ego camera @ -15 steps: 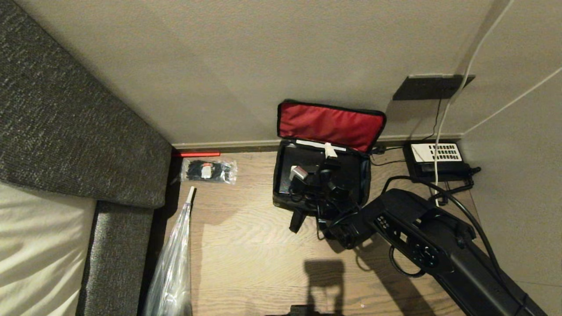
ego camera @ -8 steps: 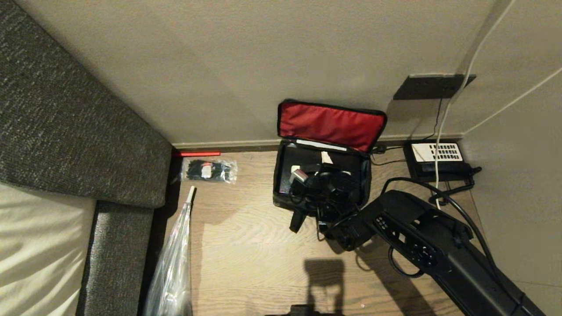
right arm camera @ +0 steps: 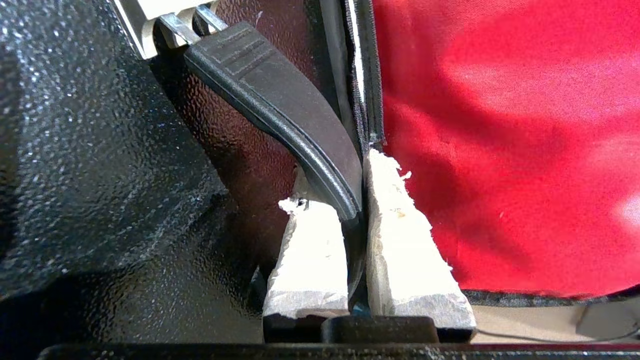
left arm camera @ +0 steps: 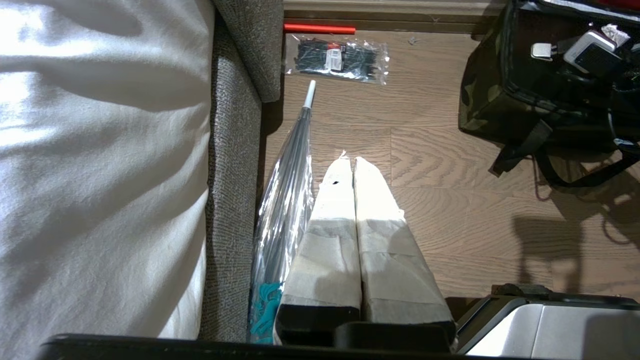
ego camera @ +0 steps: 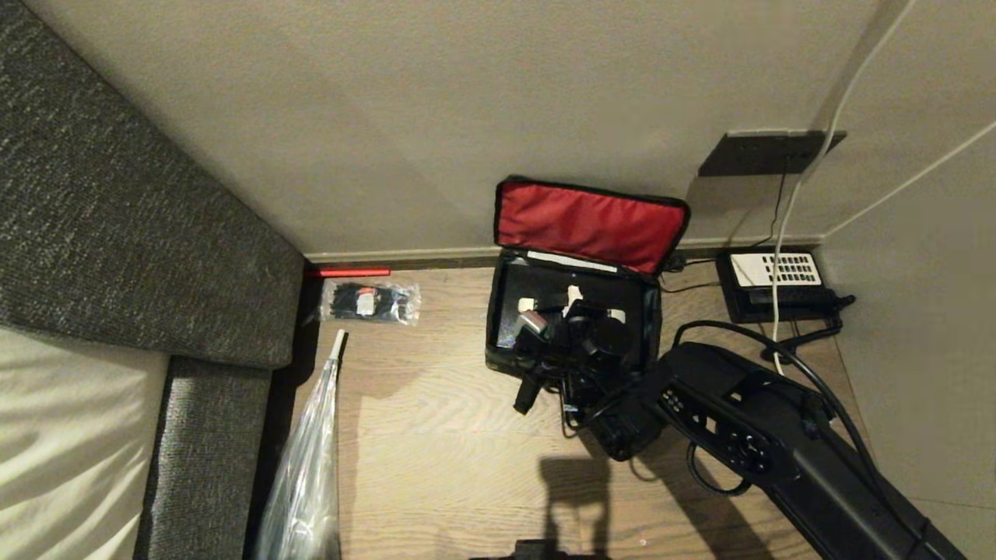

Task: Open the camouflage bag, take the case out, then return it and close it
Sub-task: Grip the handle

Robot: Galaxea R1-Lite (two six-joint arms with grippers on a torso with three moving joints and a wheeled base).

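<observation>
The camouflage bag [ego camera: 496, 342] stands open on the wood floor by the wall, its red-lined lid [ego camera: 591, 225] leaning back. Its green and brown side [left arm camera: 480, 95] shows in the left wrist view. Inside lies the case [right arm camera: 100, 150], black and pebbled, with a curved black handle [right arm camera: 280, 110]. My right gripper [right arm camera: 340, 180] reaches down into the bag [ego camera: 580, 323] and is shut on that handle, one white padded finger on each side. My left gripper [left arm camera: 350, 162] hangs parked over the floor, its fingers pressed together on nothing.
A black desk phone [ego camera: 774, 272] with cords sits right of the bag under a wall socket plate [ego camera: 766, 152]. A packet of cable ties [ego camera: 369, 303] and a red stick [ego camera: 350, 272] lie to the left. A clear wrapped umbrella [ego camera: 307, 459] leans by the grey sofa [ego camera: 117, 233].
My right gripper's fingers have closed from wide open onto the case's handle inside the bag, and the arm has drawn slightly back. The left arm has not moved.
</observation>
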